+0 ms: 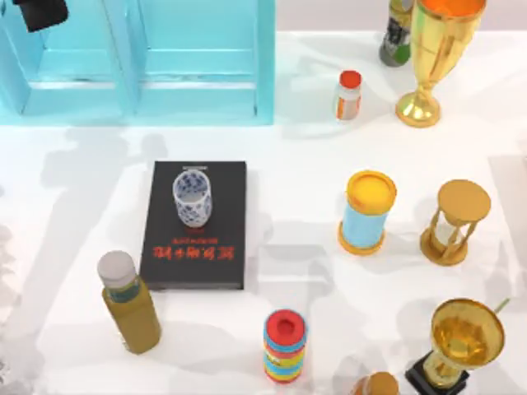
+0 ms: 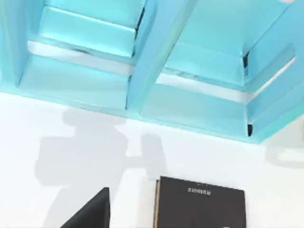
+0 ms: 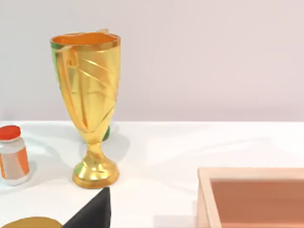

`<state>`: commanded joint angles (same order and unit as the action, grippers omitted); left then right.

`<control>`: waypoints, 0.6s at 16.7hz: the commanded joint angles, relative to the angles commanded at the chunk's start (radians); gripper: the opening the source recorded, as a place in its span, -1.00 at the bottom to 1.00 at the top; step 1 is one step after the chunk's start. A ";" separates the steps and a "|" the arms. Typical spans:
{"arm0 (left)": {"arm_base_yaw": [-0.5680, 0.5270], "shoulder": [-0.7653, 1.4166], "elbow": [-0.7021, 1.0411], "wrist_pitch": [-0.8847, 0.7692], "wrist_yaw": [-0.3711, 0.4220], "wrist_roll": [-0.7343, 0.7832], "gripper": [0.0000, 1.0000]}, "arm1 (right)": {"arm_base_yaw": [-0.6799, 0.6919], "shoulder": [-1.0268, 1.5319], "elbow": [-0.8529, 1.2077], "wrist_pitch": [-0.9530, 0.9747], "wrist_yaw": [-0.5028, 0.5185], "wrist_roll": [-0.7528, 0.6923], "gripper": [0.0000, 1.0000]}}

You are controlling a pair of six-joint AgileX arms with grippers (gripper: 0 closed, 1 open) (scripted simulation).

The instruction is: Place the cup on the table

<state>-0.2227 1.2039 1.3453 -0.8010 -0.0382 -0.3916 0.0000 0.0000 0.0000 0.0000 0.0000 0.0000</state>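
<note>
Cup (image 1: 192,197) stands upright on the black book (image 1: 196,226), not yet on the bare counter (image 1: 74,247), well out ahead of the left jaws, the nearer pair, whose opening I cannot tell.

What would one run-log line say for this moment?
cup: upright on black book | table: cup not yet on it | left arm: over turquoise cabinet | right arm: near gold trophy
</note>
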 joint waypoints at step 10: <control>-0.249 0.884 0.713 -0.606 0.034 -0.092 1.00 | 0.000 0.000 0.000 0.000 0.000 0.000 1.00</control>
<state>-0.4722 2.0883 2.0583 -1.4068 -0.0045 -0.4839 0.0000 0.0000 0.0000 0.0000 0.0000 0.0000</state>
